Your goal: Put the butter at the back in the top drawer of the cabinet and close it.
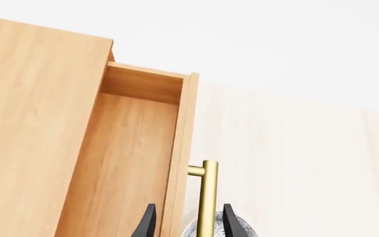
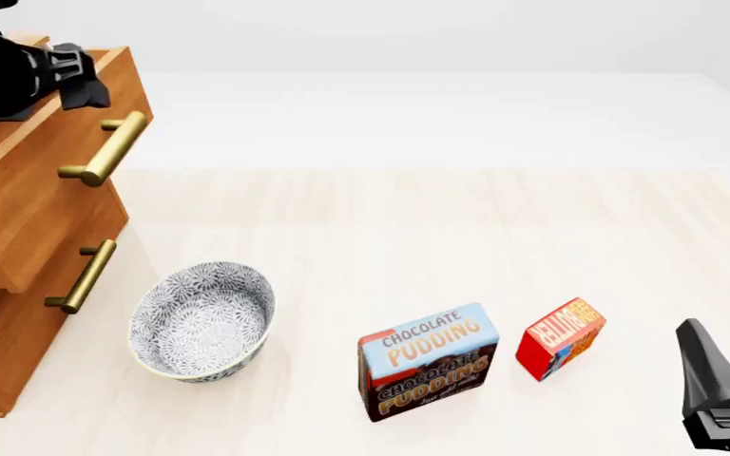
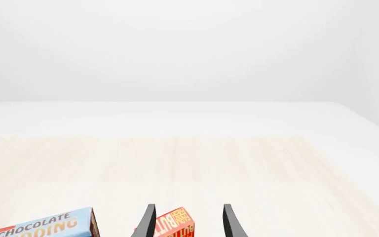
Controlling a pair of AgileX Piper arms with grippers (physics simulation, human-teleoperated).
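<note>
Two arms: both are seen, one at the cabinet [image 2: 35, 237], one low at the counter's [image 2: 467, 209] near right edge.
Left claw [image 1: 188, 222]: its two dark fingers are spread apart, one on each side of the brass handle [image 1: 208, 197] of the top drawer [image 1: 124, 163]; the handle is straddled, not clamped, as far as the left wrist view shows. Contact between fingers and bar cannot be told.
Top drawer: it is pulled out, and its bare wooden floor is exposed in the left wrist view, so room is offered for the box. Nothing is seen lying in the part shown.
Right claw [image 3: 188, 222]: its fingers are held open and away from the butter [image 3: 175, 224], which lies ahead and to the left, partly behind the left finger, in the right wrist view; nothing is gripped. The fingers do not reach its sides.
Butter: it stands on the counter, just right of the pudding box [image 2: 429, 361] and apart from it, well away from the cabinet.
Bowl [image 2: 202, 321]: it is placed near the cabinet's foot, below the open drawer.
Step judged: the drawer appears to be kept open by the left arm while the right waits away from the butter.
Remaining: lifting, carrying across, placing at the drawer's back, and closing are judged not yet done.
</note>
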